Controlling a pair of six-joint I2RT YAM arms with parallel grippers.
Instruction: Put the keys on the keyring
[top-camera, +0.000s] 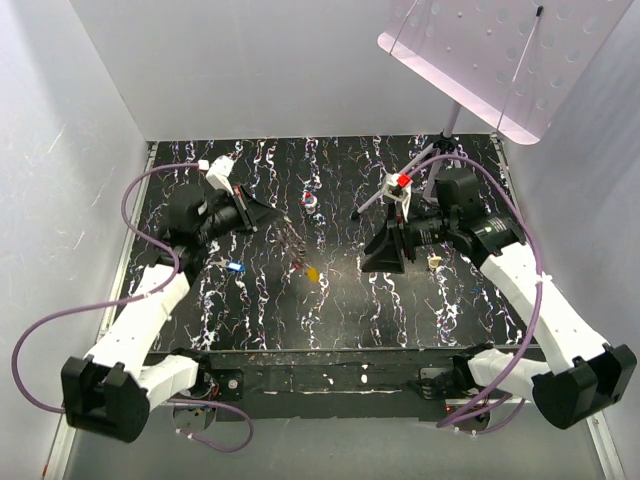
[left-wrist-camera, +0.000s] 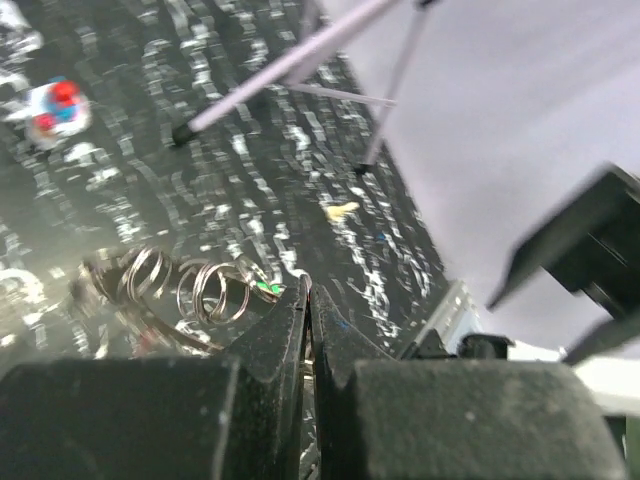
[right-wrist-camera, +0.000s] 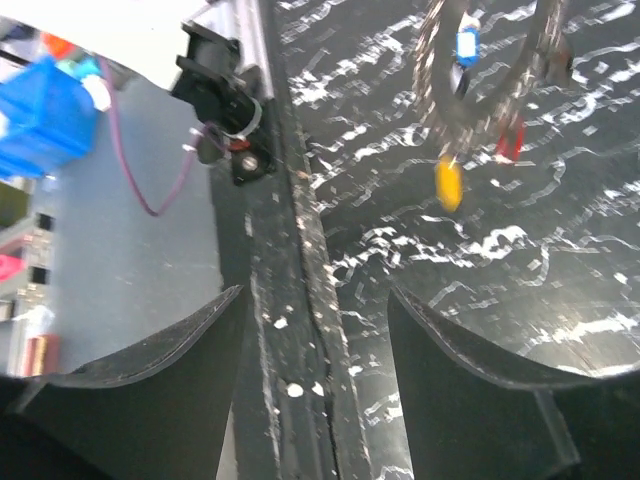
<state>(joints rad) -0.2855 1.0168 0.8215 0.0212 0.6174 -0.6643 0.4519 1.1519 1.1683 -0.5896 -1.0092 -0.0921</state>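
As the left gripper (left-wrist-camera: 308, 300) presses its fingers together over the middle of the black marbled worktop (top-camera: 470, 300), the keyring (left-wrist-camera: 200, 290), seen from the left wrist as a cluster of grey metal coils, sits right at its tip. The green key (left-wrist-camera: 268, 290) is tucked against the coils. Whether any metal is actually caught between the pads cannot be told.

The right gripper (top-camera: 385, 255) faces it from the right half of the worktop, fingers spread wide with nothing between them.

The yellow key (top-camera: 313, 272) and red key (top-camera: 298, 266) lie close together just on the near-edge side of the middle, beside the ring's lower end. Whether they are already threaded is unclear. The blue key (top-camera: 235, 267) lies apart from them, toward the left edge and close to the left arm.

A red-white-blue blob (top-camera: 311, 201) rests nearer the far edge, and a small beige lump (top-camera: 435, 262) sits just beside the right gripper.

The keys look feather-light and rigid, and they seem likely to skid on the smooth surface. The flat plastic head appears to be the surest place to pinch one. The ring looks thin, hard and slippery and would probably swing or twist under a loose grip, so it is best held on its rim, well away from the point where a key must enter.
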